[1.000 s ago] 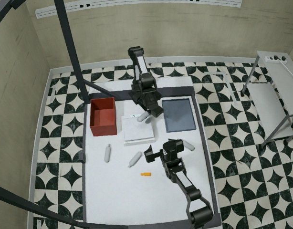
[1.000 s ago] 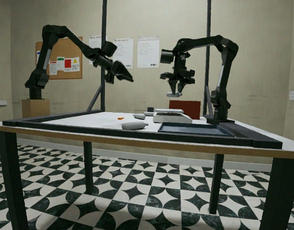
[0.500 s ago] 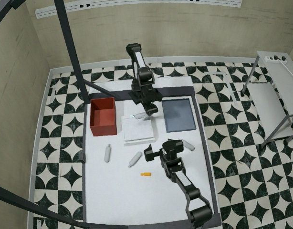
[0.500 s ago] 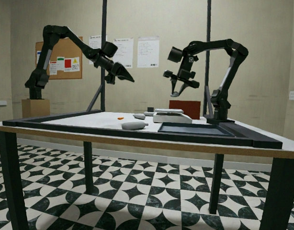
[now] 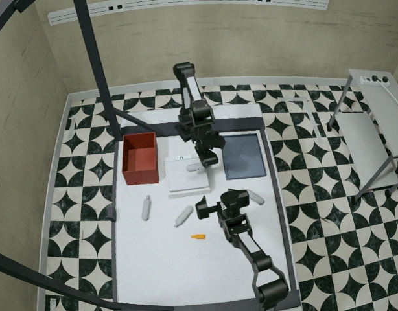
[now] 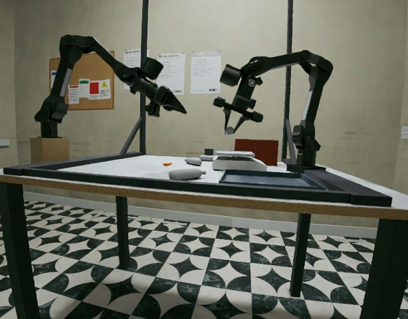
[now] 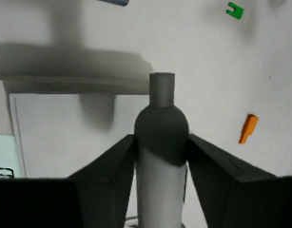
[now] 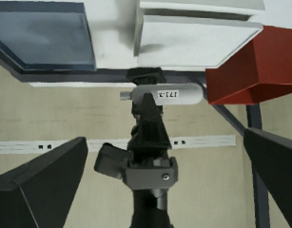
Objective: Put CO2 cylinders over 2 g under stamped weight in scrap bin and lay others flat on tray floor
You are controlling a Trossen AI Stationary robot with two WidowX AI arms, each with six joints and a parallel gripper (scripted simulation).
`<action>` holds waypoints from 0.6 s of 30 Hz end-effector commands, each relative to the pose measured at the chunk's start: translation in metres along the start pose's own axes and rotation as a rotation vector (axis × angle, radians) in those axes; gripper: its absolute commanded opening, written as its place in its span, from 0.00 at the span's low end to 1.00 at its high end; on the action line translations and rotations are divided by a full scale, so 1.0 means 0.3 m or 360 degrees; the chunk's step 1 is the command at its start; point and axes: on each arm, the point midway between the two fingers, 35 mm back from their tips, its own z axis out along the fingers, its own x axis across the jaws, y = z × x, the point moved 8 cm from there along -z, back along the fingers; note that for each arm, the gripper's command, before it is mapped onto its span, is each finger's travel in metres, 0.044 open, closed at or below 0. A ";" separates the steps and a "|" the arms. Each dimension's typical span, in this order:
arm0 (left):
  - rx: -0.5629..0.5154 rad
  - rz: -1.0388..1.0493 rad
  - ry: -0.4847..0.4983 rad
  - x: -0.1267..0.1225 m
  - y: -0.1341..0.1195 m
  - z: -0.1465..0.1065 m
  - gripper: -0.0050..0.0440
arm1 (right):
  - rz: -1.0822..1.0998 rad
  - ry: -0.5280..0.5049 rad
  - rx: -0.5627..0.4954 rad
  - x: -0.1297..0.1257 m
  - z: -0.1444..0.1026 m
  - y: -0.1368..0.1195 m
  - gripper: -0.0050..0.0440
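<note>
Scale [image 5: 187, 175] [image 6: 238, 162] [image 7: 60, 128] [image 8: 193, 40] between bin [image 5: 140, 175] [image 6: 256, 151] [image 8: 260, 71] and tray [image 5: 244, 156] [image 6: 266, 178] [image 8: 46, 35].

A grey cylinder [image 5: 193, 167] [image 6: 228, 130] [image 7: 161, 190] [image 8: 190, 95], its label partly unreadable, is clamped roughly level in the left jaws above the white scale [image 5: 185, 182] [image 6: 231, 163] [image 7: 55, 128] [image 8: 188, 43]. Three more lie flat on the surface near the scale: one cylinder [image 5: 146, 210] [image 6: 206, 157] toward the bin side, a second cylinder [image 5: 184, 216] [image 6: 195, 161] in front, a third cylinder [image 5: 256, 197] [image 6: 185, 174] toward the tray side. The open red bin [image 5: 142, 177] [image 6: 256, 151] [image 8: 279, 66] and shallow blue-grey tray [image 5: 244, 157] [image 6: 266, 178] [image 8: 41, 33] flank it.
</note>
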 end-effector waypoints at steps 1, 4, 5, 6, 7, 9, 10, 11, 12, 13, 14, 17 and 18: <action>0.0003 0.0010 -0.0059 -0.074 -0.003 -0.014 0.00 | 0.0007 0.0001 0.0053 -0.001 -0.018 -0.038 1.00; 0.0002 0.0009 -0.0062 -0.141 -0.002 0.009 0.00 | 0.0007 0.0001 0.0053 -0.001 -0.018 -0.038 1.00; 0.0003 0.0009 -0.0063 -0.162 -0.002 0.016 0.00 | 0.0007 0.0001 0.0053 -0.001 -0.018 -0.038 1.00; 0.0003 0.0009 -0.0063 -0.178 -0.002 0.022 0.00 | 0.0007 0.0001 0.0053 -0.001 -0.018 -0.038 1.00; 0.0002 0.0009 -0.0064 -0.192 -0.002 0.026 0.00 | 0.0007 0.0001 0.0053 -0.001 -0.018 -0.038 1.00; 0.0002 0.0009 -0.0061 -0.215 -0.002 0.034 0.00 | 0.0007 0.0001 0.0053 -0.001 -0.018 -0.038 1.00; 0.0002 0.0009 -0.0061 -0.224 -0.002 0.037 0.00 | 0.0007 0.0001 0.0053 -0.001 -0.018 -0.038 1.00; 0.0002 0.0009 -0.0062 -0.230 -0.002 0.039 0.00 | 0.0007 0.0001 0.0053 -0.001 -0.018 -0.038 1.00; 0.0002 0.0009 -0.0062 -0.234 -0.002 0.041 0.00 | 0.0007 0.0001 0.0053 -0.001 -0.018 -0.038 1.00; 0.0002 0.0009 -0.0059 -0.237 -0.002 0.042 0.00 | 0.0007 0.0001 0.0053 -0.001 -0.018 -0.038 1.00; 0.0002 0.0008 -0.0059 -0.238 -0.002 0.042 0.00 | 0.0007 0.0001 0.0053 -0.001 -0.018 -0.038 1.00; 0.0002 0.0008 -0.0053 -0.238 -0.002 0.046 0.00 | 0.0007 0.0001 0.0053 -0.001 -0.018 -0.038 1.00; 0.0002 0.0008 -0.0053 -0.238 -0.002 0.046 0.00 | 0.0007 0.0001 0.0053 -0.001 -0.018 -0.038 1.00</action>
